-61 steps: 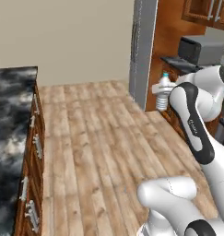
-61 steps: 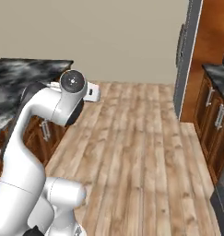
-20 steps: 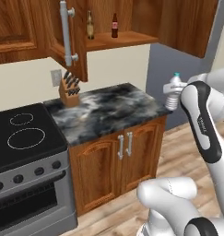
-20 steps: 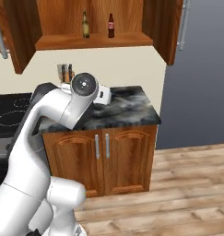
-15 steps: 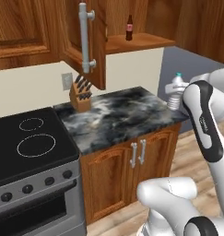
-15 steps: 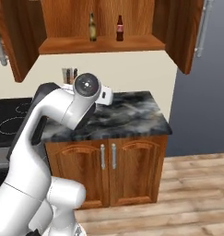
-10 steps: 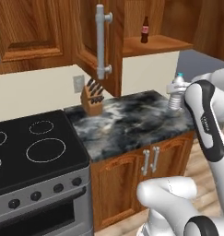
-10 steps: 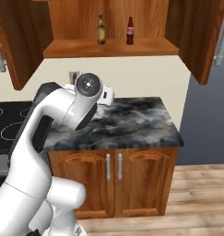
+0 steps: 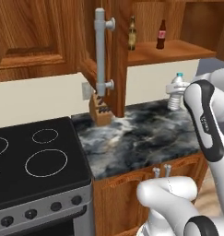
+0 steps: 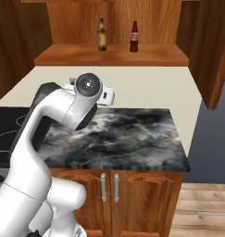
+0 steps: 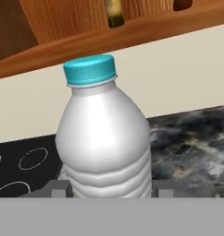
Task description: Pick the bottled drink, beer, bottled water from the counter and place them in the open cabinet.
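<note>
Bottled water (image 11: 104, 138) stands upright, pinched between the gripper's (image 11: 107, 188) fingers, held above the counter (image 9: 145, 138); the open cabinet (image 9: 178, 48) shelf, already bearing beer (image 9: 132, 33) and bottled drink (image 9: 162, 34), lies higher, ahead.

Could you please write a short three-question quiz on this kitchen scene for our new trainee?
1. True or false: the beer and the bottled drink stand on the shelf of the open cabinet.
2. Which bottle is in the gripper? A: the beer. B: the bottled water. C: the bottled drink.
3. Fill in: in the left base view, the knife block stands on the counter beside the ____.

Key
1. True; both are upright, the beer left of the bottled drink in the right base view.
2. B; the bottled water is upright between the fingers, raised above the counter.
3. Stovetop.
</note>
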